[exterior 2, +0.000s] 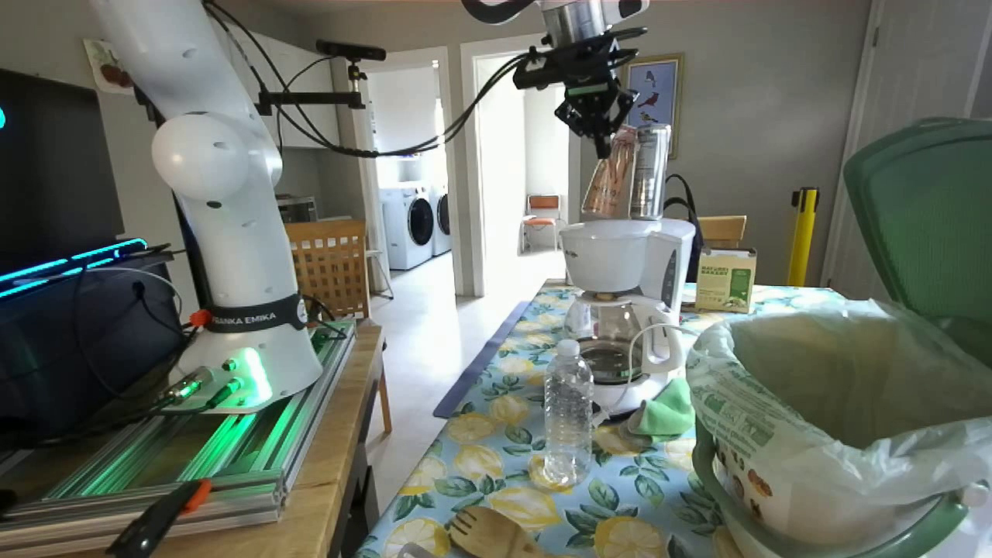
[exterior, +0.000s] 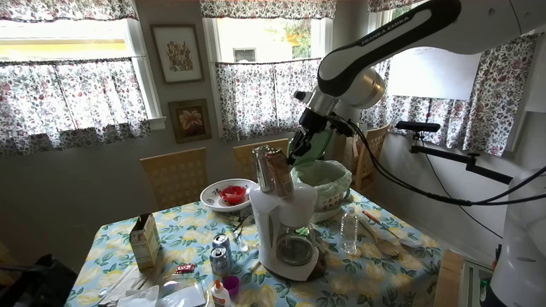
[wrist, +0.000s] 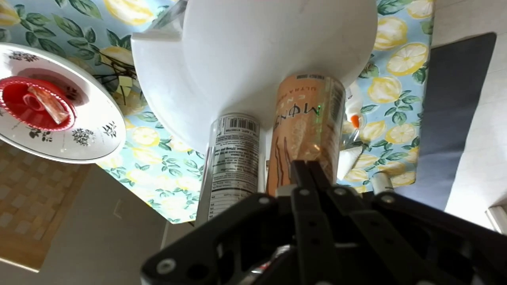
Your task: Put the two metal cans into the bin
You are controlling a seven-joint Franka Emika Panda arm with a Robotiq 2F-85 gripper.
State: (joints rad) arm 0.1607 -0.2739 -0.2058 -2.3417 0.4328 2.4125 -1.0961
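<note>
Two tall cans, one silver (exterior: 263,168) and one orange (exterior: 279,172), stand on the white coffee maker (exterior 2: 616,252). The orange can is tilted towards the silver one; both also show in the wrist view. Two shorter silvery cans, a front one (exterior: 220,262) and a rear one (exterior: 222,241), stand upright on the table. The bin (exterior: 328,200) is lined with a pale bag and its green lid (exterior 2: 922,217) is raised. My gripper (wrist: 305,162) is shut and empty beside the orange can's upper part, seemingly touching it; it also shows in an exterior view (exterior 2: 603,153).
A bowl (exterior: 209,198) holding a red dish stands behind the coffee maker. A clear bottle (exterior 2: 568,418) and wooden fork (exterior 2: 496,533) lie between the bin and the robot side. A box (exterior: 144,243), glue bottle (exterior: 219,295) and purple cup (exterior: 231,285) are also on the table.
</note>
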